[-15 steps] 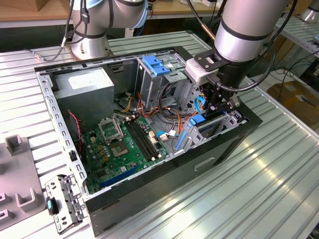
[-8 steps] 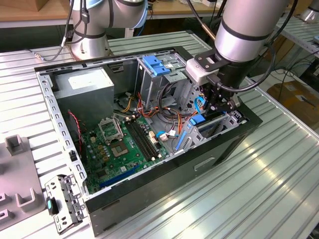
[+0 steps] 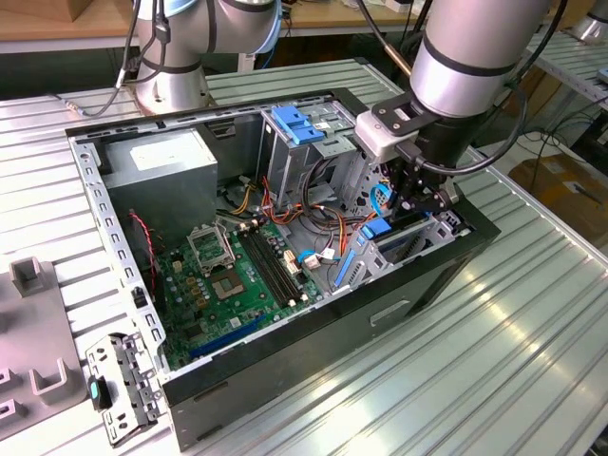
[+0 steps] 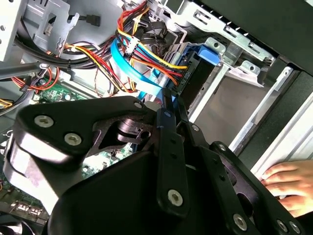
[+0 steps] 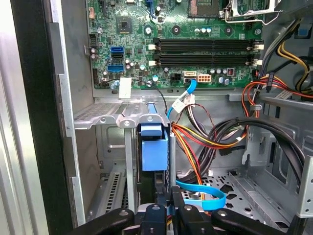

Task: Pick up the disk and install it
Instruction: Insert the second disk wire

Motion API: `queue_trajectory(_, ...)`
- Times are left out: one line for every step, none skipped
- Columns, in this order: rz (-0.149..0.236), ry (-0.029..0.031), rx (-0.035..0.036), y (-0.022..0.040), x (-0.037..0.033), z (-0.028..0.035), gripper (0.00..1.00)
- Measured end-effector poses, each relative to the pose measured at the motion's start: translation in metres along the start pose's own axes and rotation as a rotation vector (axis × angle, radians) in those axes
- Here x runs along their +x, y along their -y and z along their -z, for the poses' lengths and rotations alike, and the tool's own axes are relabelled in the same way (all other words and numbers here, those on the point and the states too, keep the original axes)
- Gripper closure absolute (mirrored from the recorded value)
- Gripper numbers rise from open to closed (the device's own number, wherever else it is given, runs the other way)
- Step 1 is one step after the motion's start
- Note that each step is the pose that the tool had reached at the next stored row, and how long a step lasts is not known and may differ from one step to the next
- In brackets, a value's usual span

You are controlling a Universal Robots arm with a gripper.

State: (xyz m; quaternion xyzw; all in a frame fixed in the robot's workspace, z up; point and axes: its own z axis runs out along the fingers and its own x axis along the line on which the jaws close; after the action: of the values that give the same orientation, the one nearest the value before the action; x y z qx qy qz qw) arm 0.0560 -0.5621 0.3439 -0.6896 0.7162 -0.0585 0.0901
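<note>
Gripper [image 4: 168,105] linkages, black, sit closest to you in both wrist views. The two fingers are drawn nearly together on a thin blue edge, which reads as clamped on the disk rather than closed on nothing.

Computer case [image 3: 313,342]: lying open on the slatted table [image 3: 532,313], side panel off, arm reaching down into the end on the exterior view's right.

Motherboard [image 3: 228,285]: bare on the case floor, well apart from the gripper.

Drive cage [image 5: 112,115]: the metal bay at the case front, with the gripper [image 3: 425,201] lowered into it.

The disk [image 5: 154,152]: standing on edge inside that bay. Its blue rail end faces you in the first wrist view and its dark body runs back toward the fingers. In the second wrist view it [image 4: 195,81] shows as a dark slab between the cage walls.

Person's hand [image 4: 288,183]: resting on the slatted table outside the case.

Blue flat cable [image 5: 205,198]: loose loop beside the disk. You cannot tell whether it is plugged in.

Progress, as a judgement: pickup is done and the disk is in its slot. Whether it is fully seated cannot be told, and release is not yet done.
</note>
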Motion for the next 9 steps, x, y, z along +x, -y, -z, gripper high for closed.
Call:
queue_trajectory(0.000,-0.0001,0.0000,0.0002,0.0021,0.0003,0.84)
queue_trajectory(0.000,0.0003,0.0000,0.0001,0.0027,0.0001,0.84)
queue_trajectory(0.000,0.0009,-0.0001,0.0000,0.0028,-0.0005,0.84)
queue_trajectory(0.000,0.0020,-0.0001,-0.0001,0.0029,-0.0009,0.84)
queue_trajectory(-0.001,0.0031,-0.0002,-0.0002,0.0029,-0.0012,0.84)
queue_trajectory(-0.001,0.0052,-0.0002,-0.0003,0.0029,-0.0019,0.84)
queue_trajectory(-0.002,0.0071,-0.0003,-0.0004,0.0029,-0.0024,0.84)
queue_trajectory(-0.002,0.0084,-0.0003,-0.0005,0.0029,-0.0030,0.84)
queue_trajectory(-0.002,0.0103,-0.0004,-0.0007,0.0030,-0.0038,0.84)
